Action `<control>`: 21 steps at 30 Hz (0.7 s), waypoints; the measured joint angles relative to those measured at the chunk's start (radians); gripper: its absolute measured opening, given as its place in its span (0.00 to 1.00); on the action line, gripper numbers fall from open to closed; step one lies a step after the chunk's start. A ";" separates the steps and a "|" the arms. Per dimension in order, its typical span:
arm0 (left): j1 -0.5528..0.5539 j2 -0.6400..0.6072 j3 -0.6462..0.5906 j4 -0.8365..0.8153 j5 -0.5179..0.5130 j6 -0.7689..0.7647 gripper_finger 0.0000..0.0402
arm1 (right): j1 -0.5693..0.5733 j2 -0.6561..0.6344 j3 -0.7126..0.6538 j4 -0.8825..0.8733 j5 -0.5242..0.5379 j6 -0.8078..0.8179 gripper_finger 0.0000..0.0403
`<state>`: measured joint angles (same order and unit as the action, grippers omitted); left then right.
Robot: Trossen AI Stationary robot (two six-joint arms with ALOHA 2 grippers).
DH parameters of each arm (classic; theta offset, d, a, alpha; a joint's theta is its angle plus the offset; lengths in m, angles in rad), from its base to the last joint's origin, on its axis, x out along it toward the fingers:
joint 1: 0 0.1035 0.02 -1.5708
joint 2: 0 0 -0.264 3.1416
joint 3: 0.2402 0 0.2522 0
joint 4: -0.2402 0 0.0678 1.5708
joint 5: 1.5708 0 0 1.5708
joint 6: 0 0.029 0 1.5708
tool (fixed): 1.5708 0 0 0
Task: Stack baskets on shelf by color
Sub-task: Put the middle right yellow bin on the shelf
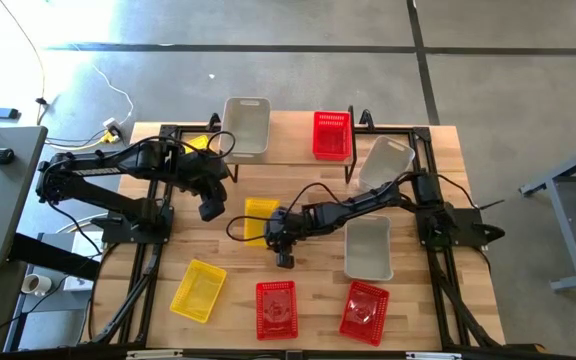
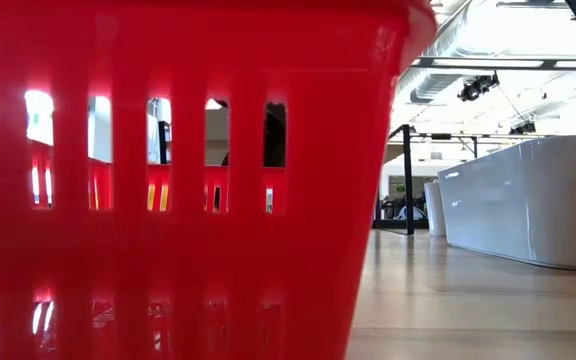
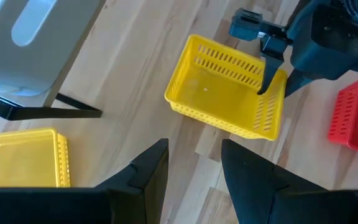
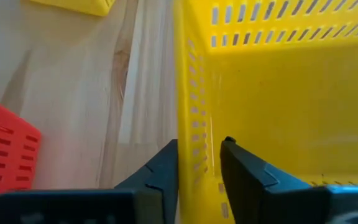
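A yellow basket [image 1: 260,220] stands mid-table; my right gripper [image 1: 284,240] is closing on it at its near right corner. My left gripper [image 1: 210,209] hangs open just left of it, touching nothing, and looks down on it [image 3: 229,93]. On the shelf [image 1: 293,150] sit a grey basket [image 1: 245,126] and a red basket [image 1: 332,135]. Another yellow basket [image 1: 199,143] shows by the shelf's left end, partly hidden by my left arm. A grey basket [image 1: 385,162] lies tilted at the shelf's right end. My right gripper has the yellow basket's near end wall [image 4: 194,118] between its fingers, close to its right corner. One finger [image 4: 166,168] is outside the wall and the other finger [image 4: 241,168] inside the basket. The fingers come from above, pointing down. The basket looks level, with its bottom on the table.
On the near half of the table lie a yellow basket [image 1: 198,291], two red baskets [image 1: 276,308] [image 1: 364,311] and a grey basket [image 1: 368,248]. One red basket [image 2: 168,200] fills most of the low view. Black frame rails [image 1: 138,290] run along both sides of the table.
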<state>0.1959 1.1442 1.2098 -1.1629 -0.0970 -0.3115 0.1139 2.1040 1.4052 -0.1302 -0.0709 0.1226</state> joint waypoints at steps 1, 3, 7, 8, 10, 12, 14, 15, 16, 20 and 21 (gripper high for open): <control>0.000 0.000 0.000 0.000 -0.003 0.000 0.34 | -0.001 0.000 0.000 -0.003 -0.001 0.000 0.21; 0.000 0.000 0.000 0.000 -0.007 0.000 0.34 | -0.002 0.000 0.000 -0.001 -0.011 -0.001 0.14; 0.000 0.000 0.000 0.000 -0.019 0.000 0.34 | -0.002 0.000 0.000 0.000 -0.046 -0.024 0.02; 0.000 0.000 0.000 0.000 -0.020 0.000 0.34 | -0.002 -0.001 0.000 0.002 -0.049 -0.023 0.02; 0.000 0.000 0.000 0.000 -0.020 0.000 0.34 | -0.001 -0.002 0.000 0.000 -0.066 -0.022 0.02; 0.000 0.000 0.000 0.000 -0.020 0.000 0.34 | 0.000 -0.012 0.000 -0.005 -0.096 -0.022 0.01; 0.000 0.000 0.000 0.000 -0.020 0.000 0.34 | 0.003 -0.029 0.000 -0.009 -0.107 -0.011 0.01; 0.000 0.000 0.000 0.000 -0.020 0.000 0.34 | 0.003 -0.040 0.000 -0.020 -0.107 -0.005 0.01; 0.000 0.000 0.000 0.000 -0.020 0.001 0.34 | 0.003 -0.052 0.000 -0.030 -0.111 -0.003 0.01; 0.000 0.000 0.000 0.000 -0.020 0.017 0.34 | 0.005 -0.107 0.000 -0.073 -0.118 0.003 0.00; 0.000 0.000 0.000 0.000 -0.020 0.018 0.34 | 0.004 -0.122 0.000 -0.084 -0.123 0.010 0.00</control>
<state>0.1958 1.1442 1.2098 -1.1629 -0.1165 -0.2935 0.1183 1.9820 1.4052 -0.2142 -0.1935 0.1330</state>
